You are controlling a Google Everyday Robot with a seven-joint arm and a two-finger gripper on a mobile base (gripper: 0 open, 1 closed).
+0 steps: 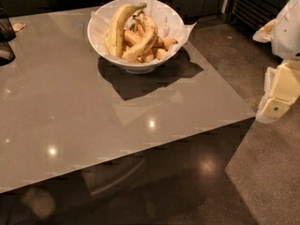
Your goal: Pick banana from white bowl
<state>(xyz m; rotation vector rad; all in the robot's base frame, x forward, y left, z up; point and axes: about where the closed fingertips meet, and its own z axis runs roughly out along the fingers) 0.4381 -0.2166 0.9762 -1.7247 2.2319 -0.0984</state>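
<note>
The white bowl point(136, 64) stands at the far middle of the glossy grey table, lined with crinkled white paper that sticks out in points. The banana point(144, 42), slim, curved and speckled yellow, lies in the bowl's middle, leaning on small orange-yellow fruits point(165, 43). A bigger pale-yellow banana with a greenish stem point(117, 26) lies to its left. My gripper point(275, 104), a pale yellow-white body, hangs at the right edge of the camera view, off the table, well to the right of the bowl and nearer the camera than it.
The table's point(93, 125) near edge runs diagonally across the lower view, with dark floor below. A dark object point(4, 41) stands at the table's left edge. Dark cabinets point(248, 6) stand at the back right.
</note>
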